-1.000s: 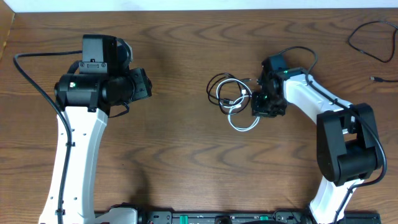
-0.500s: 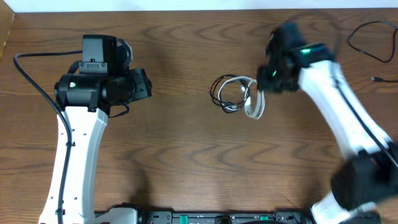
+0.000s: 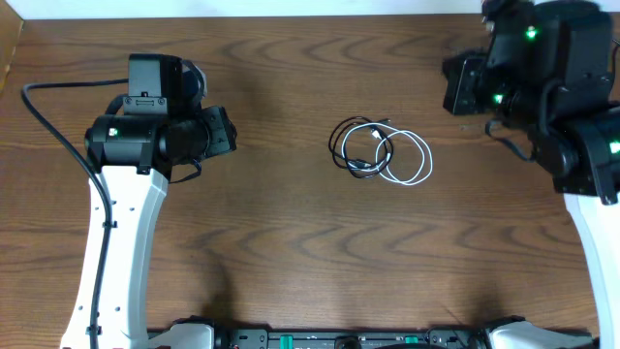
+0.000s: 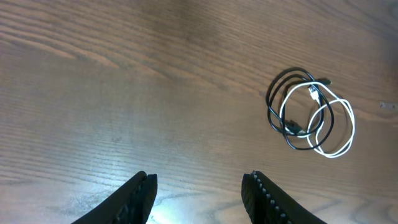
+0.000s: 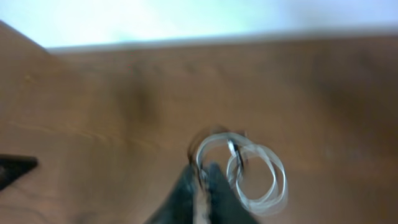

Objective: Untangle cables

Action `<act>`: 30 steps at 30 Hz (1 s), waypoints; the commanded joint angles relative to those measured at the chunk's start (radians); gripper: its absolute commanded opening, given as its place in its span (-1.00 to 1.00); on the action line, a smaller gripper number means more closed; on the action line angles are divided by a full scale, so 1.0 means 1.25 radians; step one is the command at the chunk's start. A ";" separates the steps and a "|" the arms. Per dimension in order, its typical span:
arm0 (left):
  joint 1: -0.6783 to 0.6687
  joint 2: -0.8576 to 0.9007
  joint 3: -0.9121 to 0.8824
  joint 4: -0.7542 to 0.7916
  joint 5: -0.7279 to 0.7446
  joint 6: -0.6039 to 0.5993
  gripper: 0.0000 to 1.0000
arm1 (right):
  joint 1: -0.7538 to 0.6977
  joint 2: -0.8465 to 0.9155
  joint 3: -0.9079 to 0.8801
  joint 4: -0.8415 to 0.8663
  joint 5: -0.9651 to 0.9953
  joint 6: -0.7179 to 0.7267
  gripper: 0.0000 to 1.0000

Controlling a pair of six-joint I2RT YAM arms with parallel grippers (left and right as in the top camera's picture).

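Note:
The cables lie tangled at the table's middle: a black coil overlapped on its right by a white loop. They show in the left wrist view as the black coil and the white loop, and blurred in the right wrist view. My left gripper is open and empty, well to the left of the cables. My right gripper is raised at the back right, apart from them. Its fingers look closed together in the blurred wrist view.
The brown wooden table ends at a pale far edge. My right arm's large body fills the back right corner. My left arm's white link runs down the left side.
My right gripper has left the cables and swung up and away to the back right. The white loop, first in front of the black coil, now lies spread to its right.

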 commanded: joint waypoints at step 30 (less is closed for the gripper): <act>-0.001 0.008 0.007 -0.017 -0.007 0.004 0.00 | -0.223 0.792 -0.004 -0.137 -0.391 -0.545 -0.06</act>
